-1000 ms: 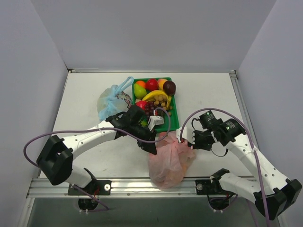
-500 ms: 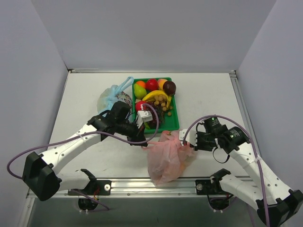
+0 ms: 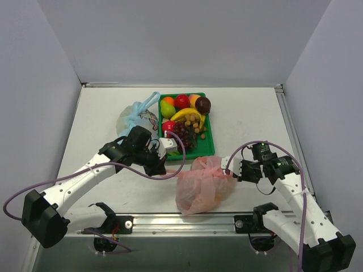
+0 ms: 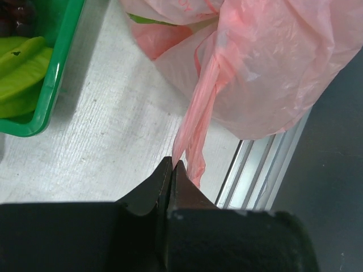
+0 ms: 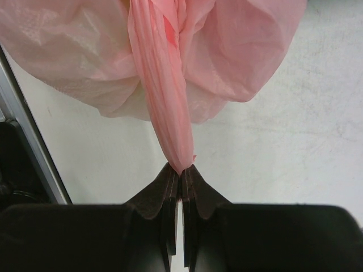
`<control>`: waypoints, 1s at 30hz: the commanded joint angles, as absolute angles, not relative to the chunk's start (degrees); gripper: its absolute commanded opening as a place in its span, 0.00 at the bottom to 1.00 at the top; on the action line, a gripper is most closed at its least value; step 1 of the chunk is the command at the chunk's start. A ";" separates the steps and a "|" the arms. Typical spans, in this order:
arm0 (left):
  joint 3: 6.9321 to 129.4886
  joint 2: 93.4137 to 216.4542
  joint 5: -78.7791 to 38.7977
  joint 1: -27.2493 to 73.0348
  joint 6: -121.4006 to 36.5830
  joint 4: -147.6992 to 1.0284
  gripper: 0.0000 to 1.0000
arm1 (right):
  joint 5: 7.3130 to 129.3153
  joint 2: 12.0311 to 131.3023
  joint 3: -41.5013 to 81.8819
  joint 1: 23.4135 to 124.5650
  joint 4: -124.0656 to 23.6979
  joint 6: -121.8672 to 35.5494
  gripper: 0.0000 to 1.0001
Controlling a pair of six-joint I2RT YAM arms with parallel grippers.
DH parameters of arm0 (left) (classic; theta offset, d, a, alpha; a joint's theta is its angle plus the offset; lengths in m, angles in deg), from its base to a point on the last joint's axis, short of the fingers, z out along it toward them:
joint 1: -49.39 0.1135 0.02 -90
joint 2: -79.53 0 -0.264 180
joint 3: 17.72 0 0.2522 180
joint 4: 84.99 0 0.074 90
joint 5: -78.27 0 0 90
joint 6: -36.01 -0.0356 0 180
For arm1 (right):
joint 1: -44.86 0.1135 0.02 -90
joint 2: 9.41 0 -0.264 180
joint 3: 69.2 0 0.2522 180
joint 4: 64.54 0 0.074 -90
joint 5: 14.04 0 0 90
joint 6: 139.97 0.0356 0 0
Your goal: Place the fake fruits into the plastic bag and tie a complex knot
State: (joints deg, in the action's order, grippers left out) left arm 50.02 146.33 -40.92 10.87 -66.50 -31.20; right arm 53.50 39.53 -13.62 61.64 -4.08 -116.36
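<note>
The pink plastic bag [image 3: 201,187] sits at the near edge of the counter [image 3: 249,113], just in front of the near right corner of the green tray [image 3: 211,136]. Its near side reaches the metal rail [image 3: 164,218] along that edge, so there is hardly any room on that side.

The left tool [image 4: 172,165] is pinched fully closed on the left handle [image 4: 198,107], a twisted pink strip running taut from the bag down to the fingertips, well above the counter. The right tool [image 5: 181,170] is clamped just as tight on the right handle [image 5: 161,85], which is drawn into a narrow rope. The tools stand on opposite sides of the bag. The left one is close to the tray's near rim, and the right one is out over bare counter.

The bag's top is bunched where the handles meet, but I cannot tell whether it is knotted. The fake fruits [image 3: 184,110] lie heaped in the tray, behind the bag.

A light-blue bag [image 3: 133,120] sits just beside the tray's left wall. Broad bare counter runs from the tray to the right wall, and more lies to the left of the left arm. A narrower strip runs behind the tray.
</note>
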 commanded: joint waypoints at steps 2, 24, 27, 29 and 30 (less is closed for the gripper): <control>52.20 147.90 -31.60 13.01 -67.79 -22.63 0.00 | 64.35 39.19 -16.59 55.33 1.43 -122.30 0.00; 55.02 152.83 -16.74 11.51 -74.73 -15.86 0.00 | 63.21 40.16 -19.41 46.09 0.99 -128.63 0.00; 54.32 152.83 -16.39 11.42 -75.17 -15.86 0.00 | 63.12 39.89 -19.50 46.01 1.25 -128.55 0.00; 53.61 152.57 -15.78 11.42 -75.61 -15.95 0.00 | 63.04 39.81 -19.23 45.92 1.25 -128.55 0.00; 53.44 152.39 -15.51 11.34 -75.61 -16.04 0.00 | 63.04 39.72 -19.15 45.83 1.34 -128.63 0.00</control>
